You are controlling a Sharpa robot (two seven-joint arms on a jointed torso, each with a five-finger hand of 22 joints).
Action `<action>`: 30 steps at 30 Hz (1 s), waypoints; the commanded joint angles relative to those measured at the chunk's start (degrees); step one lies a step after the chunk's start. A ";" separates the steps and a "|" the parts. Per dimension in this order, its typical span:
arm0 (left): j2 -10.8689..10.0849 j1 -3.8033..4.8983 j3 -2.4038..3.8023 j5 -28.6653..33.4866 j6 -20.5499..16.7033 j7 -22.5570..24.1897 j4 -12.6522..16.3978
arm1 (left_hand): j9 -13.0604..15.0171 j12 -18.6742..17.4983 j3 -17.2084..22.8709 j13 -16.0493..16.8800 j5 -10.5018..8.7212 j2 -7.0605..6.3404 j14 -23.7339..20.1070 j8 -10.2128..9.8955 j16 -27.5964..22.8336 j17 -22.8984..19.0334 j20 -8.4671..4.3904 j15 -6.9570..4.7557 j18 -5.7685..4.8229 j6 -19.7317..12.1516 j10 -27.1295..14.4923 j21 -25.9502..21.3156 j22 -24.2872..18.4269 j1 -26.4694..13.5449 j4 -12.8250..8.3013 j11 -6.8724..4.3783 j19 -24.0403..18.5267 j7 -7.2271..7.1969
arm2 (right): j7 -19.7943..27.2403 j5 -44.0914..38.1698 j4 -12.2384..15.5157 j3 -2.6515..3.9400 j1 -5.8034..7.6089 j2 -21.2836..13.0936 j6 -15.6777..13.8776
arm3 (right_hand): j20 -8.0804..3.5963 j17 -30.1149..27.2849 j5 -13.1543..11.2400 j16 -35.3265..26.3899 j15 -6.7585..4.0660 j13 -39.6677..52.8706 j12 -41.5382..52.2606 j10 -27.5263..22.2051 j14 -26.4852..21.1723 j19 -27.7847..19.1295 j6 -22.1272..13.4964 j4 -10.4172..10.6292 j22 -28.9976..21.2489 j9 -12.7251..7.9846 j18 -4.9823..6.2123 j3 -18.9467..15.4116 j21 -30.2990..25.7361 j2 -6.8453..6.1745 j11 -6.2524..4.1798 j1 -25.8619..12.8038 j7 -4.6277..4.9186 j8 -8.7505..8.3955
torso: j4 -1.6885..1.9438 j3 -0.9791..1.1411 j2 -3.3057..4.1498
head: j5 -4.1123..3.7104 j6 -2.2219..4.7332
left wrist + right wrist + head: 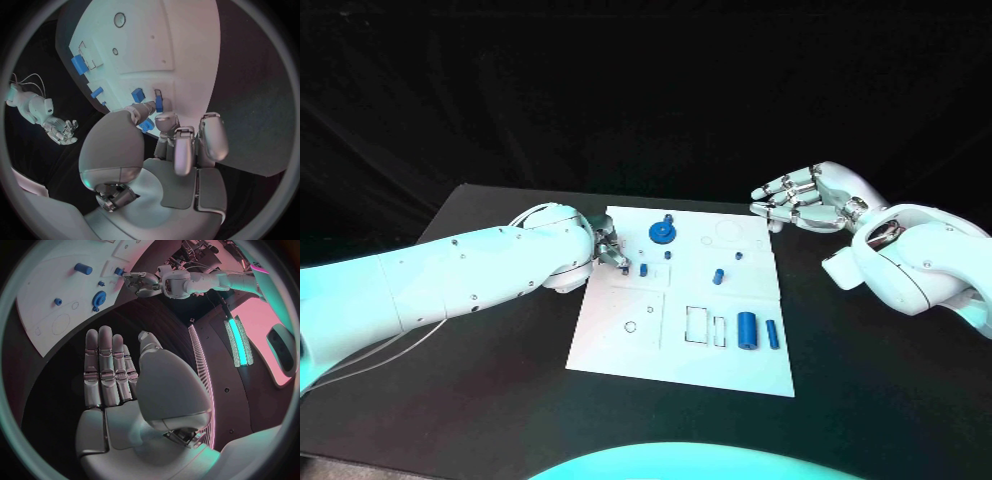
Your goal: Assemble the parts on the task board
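The silver many-fingered left hand (606,250) is hanging over the left edge of the white rectangular task board (678,355), its fingers (181,150) curling down toward the board's upper left part; whether they are pinching one of the small blue pieces (145,125) just beside their tips I cannot tell (the left wrist view is showing blue pieces near the fingertips, but the contact itself is hidden). The silver many-fingered right hand (800,203) is hovering off the board's upper right corner, above the black tabletop (877,400), with its fingers (103,370) lying straight and side by side, holding nothing. On the board, a blue round gear-like part (662,233) is sitting near the top edge, a few small blue pegs (720,276) are standing in the middle band, and two blue upright cylinders (749,326) are lying side by side near the right edge in the lower part, just beside some rectangular outlines drawn on the plate.
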 commanded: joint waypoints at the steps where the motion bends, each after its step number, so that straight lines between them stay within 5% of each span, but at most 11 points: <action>1: 0.13 -0.17 -0.10 -1.06 3.85 0.08 0.24 | 0.01 0.04 9.64 -0.05 0.22 0.41 5.81 0.27 0.28 14.19 -0.08 -0.26 -1.18 0.52 0.35 0.18 0.07 0.01 -10.09 -0.06 0.46 -0.64 | 0.36 -0.26 -0.05 0.00 -0.05 0.12 0.77 | 0.16 -0.03 0.28 -0.18 0.02 -0.05 0.28 0.22 0.09 0.08 0.13 0.38 -0.05 -0.02 0.28 -0.03 -0.28 -0.06 0.10 -0.44 -0.01 0.37 | -0.01 0.04 0.00 | 0.15 -0.03; 30: 0.23 -0.29 -0.11 -2.04 3.58 0.24 0.97 | -0.09 0.19 9.72 0.03 0.18 -0.02 5.86 0.65 0.37 14.37 -0.09 -0.25 -1.15 0.53 0.59 0.12 -0.09 -0.17 -10.48 -0.08 0.34 -0.68 | 0.38 -0.27 -0.12 0.00 -0.06 0.11 0.78 | 0.15 -0.03 0.44 -0.23 0.01 -0.13 0.34 0.23 0.12 0.11 0.13 0.44 -0.11 -0.02 0.28 -0.07 -0.33 -0.03 0.08 -0.54 -0.02 0.42 | -0.01 -0.01 0.07 | 0.00 0.04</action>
